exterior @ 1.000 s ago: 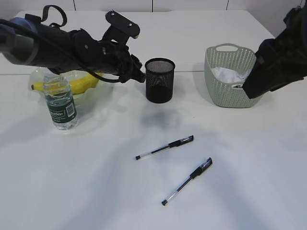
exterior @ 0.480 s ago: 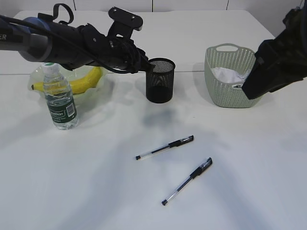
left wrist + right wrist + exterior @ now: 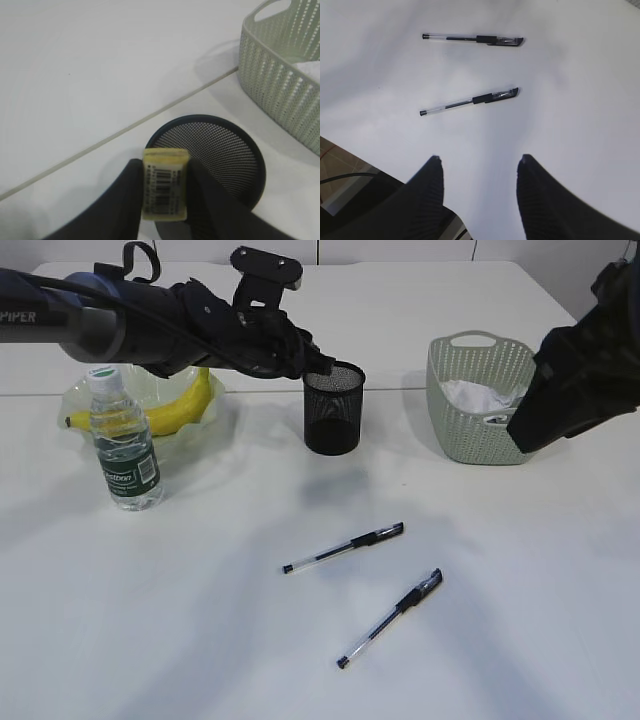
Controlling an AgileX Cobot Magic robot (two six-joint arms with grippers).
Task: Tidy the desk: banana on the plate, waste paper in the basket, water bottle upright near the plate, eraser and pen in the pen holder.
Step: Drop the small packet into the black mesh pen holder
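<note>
My left gripper (image 3: 165,164) is shut on the eraser (image 3: 165,187), a pale yellow block with a barcode sticker. It hangs over the near-left rim of the black mesh pen holder (image 3: 225,150). In the exterior view the left gripper (image 3: 320,362) is at the top left rim of the pen holder (image 3: 333,410). The banana (image 3: 175,412) lies on the plate (image 3: 218,420). Upright in front of the plate stands the water bottle (image 3: 125,455). Two pens (image 3: 345,547) (image 3: 392,617) lie on the desk. White waste paper (image 3: 470,395) sits in the basket (image 3: 480,410). High up beside the basket, my right gripper (image 3: 477,160) is open and holds nothing.
The right arm (image 3: 580,370) hangs dark beside the basket's right side. The basket wall (image 3: 280,85) stands just right of the pen holder. A seam (image 3: 100,142) runs across the white desk behind the holder.
The left arm has swung right and slightly up, carrying the eraser from left of the pen holder to over its rim. The right arm has not moved.
</note>
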